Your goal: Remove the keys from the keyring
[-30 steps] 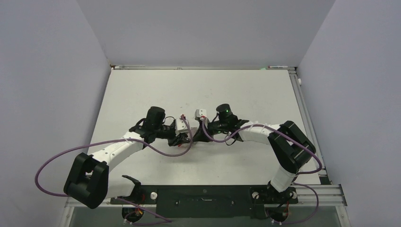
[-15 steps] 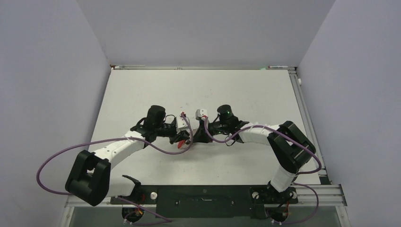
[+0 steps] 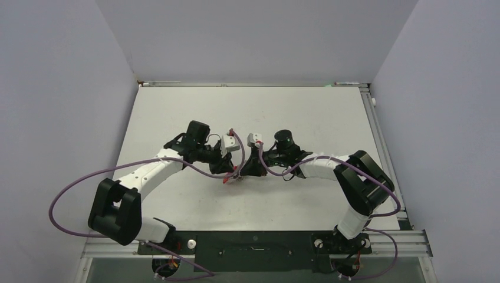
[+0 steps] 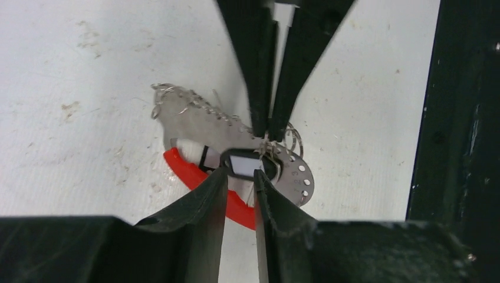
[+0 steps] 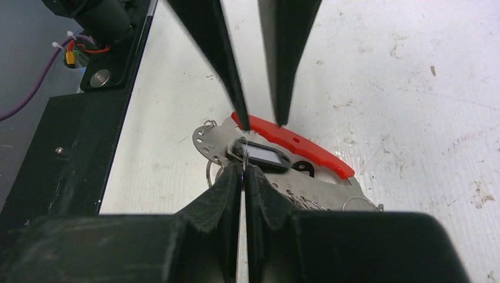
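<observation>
At the middle of the worktop (image 3: 306, 118), both arms meet tip to tip over the keyring (image 4: 296, 175). It is held up off the worktop: a grey band with a row of small holes, a bright red curved band along one edge, and thin wire rings at both ends. On top of the grey band sits the dark-headed key (image 4: 246, 163), a dark oval rim with a pale centre.

Fingers of the left gripper (image 4: 240, 177) are apart with a narrow gap between them. Their tips are down at the red band, one on either side of the dark head. Whether they touch the head cannot be told.

Fingers of the right gripper (image 5: 243, 175) are pressed together on a thin wire of the keyring, just beside the dark head.

The two sets of tips face each other head-on, very near. From the top view only a fleck of red shows between them.

Off to the sides, purple cables (image 3: 76, 188) loop from each arm, apart from the keyring.
</observation>
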Available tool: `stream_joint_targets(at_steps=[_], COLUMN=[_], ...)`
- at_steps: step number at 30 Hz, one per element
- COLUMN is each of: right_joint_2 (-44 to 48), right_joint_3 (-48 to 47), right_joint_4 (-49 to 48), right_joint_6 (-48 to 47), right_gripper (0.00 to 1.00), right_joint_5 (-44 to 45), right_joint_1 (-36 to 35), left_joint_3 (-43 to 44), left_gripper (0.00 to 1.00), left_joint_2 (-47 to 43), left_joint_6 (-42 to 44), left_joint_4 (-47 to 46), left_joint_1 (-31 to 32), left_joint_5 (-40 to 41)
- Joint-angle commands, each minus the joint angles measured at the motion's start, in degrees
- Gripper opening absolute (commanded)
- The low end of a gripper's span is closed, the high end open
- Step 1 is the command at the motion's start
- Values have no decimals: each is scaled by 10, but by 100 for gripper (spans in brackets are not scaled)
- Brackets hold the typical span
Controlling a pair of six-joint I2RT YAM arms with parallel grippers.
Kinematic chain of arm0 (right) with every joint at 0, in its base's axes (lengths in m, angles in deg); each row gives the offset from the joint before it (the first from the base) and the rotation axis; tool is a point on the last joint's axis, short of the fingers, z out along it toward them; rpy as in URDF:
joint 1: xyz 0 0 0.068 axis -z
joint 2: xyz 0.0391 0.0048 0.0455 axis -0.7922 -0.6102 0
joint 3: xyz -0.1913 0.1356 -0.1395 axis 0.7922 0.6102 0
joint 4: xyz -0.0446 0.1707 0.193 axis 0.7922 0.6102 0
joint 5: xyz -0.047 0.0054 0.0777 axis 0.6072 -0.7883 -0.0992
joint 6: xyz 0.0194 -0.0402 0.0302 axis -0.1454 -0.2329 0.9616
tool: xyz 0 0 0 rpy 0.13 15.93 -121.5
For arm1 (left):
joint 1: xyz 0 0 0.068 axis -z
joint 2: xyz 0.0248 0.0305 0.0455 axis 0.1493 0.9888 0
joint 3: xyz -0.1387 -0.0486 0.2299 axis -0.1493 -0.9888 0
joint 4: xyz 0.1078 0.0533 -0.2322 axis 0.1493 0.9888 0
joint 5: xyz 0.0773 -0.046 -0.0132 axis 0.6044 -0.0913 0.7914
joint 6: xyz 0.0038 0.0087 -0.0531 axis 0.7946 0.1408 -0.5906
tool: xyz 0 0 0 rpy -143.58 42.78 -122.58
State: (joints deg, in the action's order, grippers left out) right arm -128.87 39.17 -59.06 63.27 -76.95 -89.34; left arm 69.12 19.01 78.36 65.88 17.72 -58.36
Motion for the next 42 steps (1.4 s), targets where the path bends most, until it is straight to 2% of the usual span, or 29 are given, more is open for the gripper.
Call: stream_joint_targets(at_steps=[1,3,6,8,10,12,14,16,17,19,21,23,26,28,32,37,42], right_joint_2=[10,10,13,15,16,19,22,24,25,24,22,22,23,23,25,25,21], right_joint_3=[5,3,1,2,1,-3,-9,-11,-11,-12,-15,-15,-20,-20,-18,-21,-23], right_joint_4=[-32,-25,-9,1,10,29,59,72,70,68,64,60,70,76,73,77,76], right_joint_6=[-14,-20,-41,-57,-70,-89,-116,-131,-133,-132,-128,-124,-123,-126,-127,-125,-126], right_gripper=[5,5,5,5,5,5,5,5,5,5,5,5,5,5,5,5,5], right_joint_5=[-27,-26,-23,-22,-21,-19,-16,-12,-11,-13,-17,-20,-27,-30,-27,-28,-31], right_joint_1=[10,12,11,11,11,10,9,7,6,6,4,4,4,4,4,3,3], left_joint_3=[102,162,250,271,246,196,114,48,31,12,-8,-30,-71,-98,-133,-144,-131], left_gripper=[27,35,36,40,47,49,50,50,50,50,50,46,40,40,39,39,39], left_joint_2=[3,23,72,101,109,97,70,25,4,-20,-24,-23,-15,9,40,62,94], left_joint_6=[-81,-57,-10,19,28,-16,-141,-257,-278,-276,-266,-276,-328,-381,-414,-427,-426], left_joint_4=[83,181,359,430,435,375,232,64,23,3,-7,-56,-177,-275,-393,-443,-450], left_joint_1=[-47,-76,-100,-115,-122,-122,-121,-121,-122,-122,-116,-102,-91,-85,-81,-69,-67], left_joint_5=[10,-12,-33,-76,-152,-201,-225,-215,-189,-166,-184,-180,-199,-202,-178,-160,-157])
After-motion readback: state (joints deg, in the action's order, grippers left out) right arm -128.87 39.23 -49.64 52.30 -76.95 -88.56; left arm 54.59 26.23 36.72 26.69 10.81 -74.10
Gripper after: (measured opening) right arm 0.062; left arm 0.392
